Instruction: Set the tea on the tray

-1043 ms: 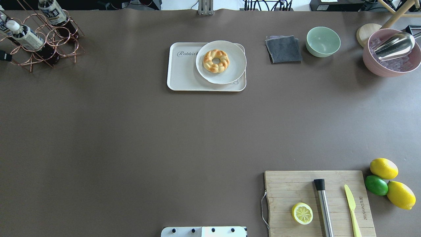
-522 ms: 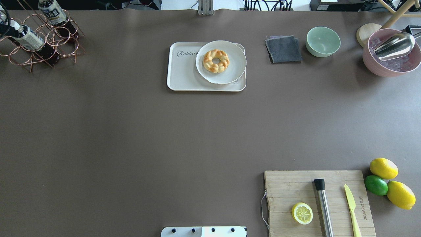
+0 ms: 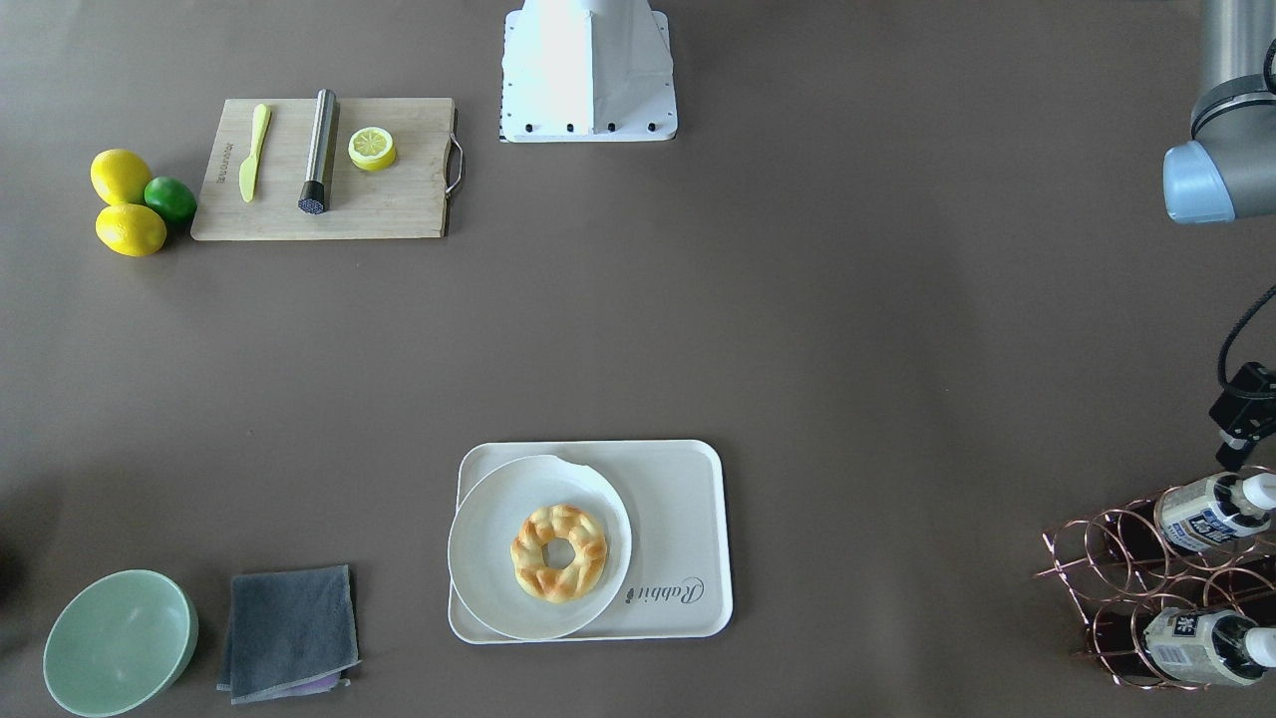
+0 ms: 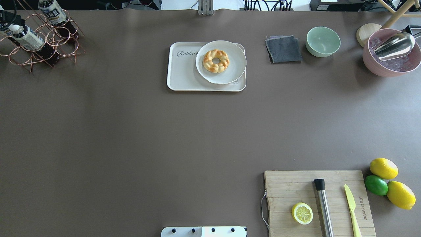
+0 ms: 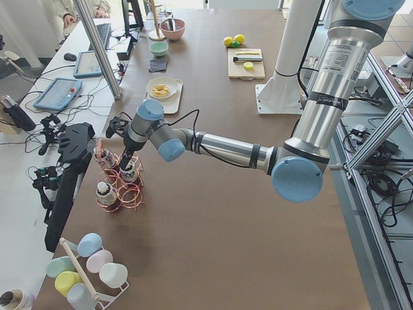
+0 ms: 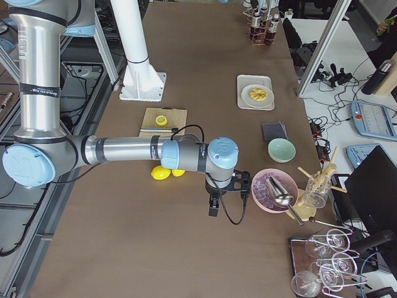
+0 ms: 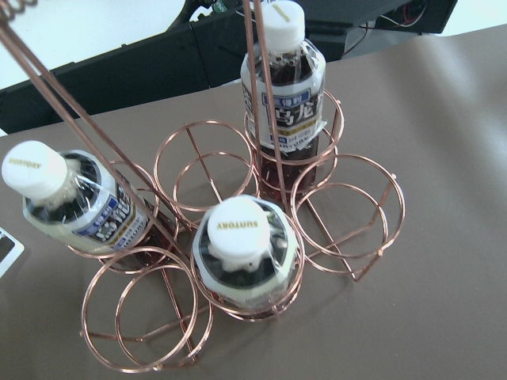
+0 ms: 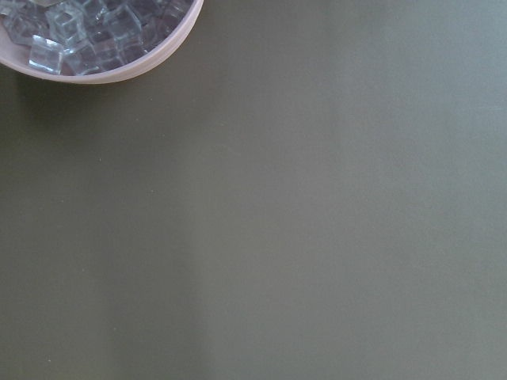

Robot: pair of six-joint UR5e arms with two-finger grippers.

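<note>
Tea (image 7: pixel 245 247) sits in the copper wire rack (image 7: pixel 204 123) at the desk's far left corner, tilted in its ring. It is taken to be the middle bottle, under the left wrist camera; two look-alikes stand close by. Tray (image 4: pixel 182 73) lies well apart, mid-desk, with much of it covered by the round plate (image 4: pixel 234 75) carrying a braided bread ring (image 4: pixel 216 61).

Risks noted:
- The wrong bottle could be taken, since all three are crowded together and alike.
- The bottle could be snagged on its ring if drawn out off its tilt, and the light rack could be dragged or tipped with it.
- A grip on the smooth white cap alone might be lost in transit.
- Only the strip of tray by the script is bare, so a tall narrow bottle set on the rim or against the plate could be toppled.

Left tool (image 3: pixel 1236 444) is held just above the tea's cap end. No fingers are shown in the wrist view, but the tool is open and grips nothing.

Right tool (image 6: pixel 213 208) hangs over bare desk just beside the pink ice bowl (image 8: pixel 119 77). It is seen only from the side, but it is open, and nothing is seen held.
</note>
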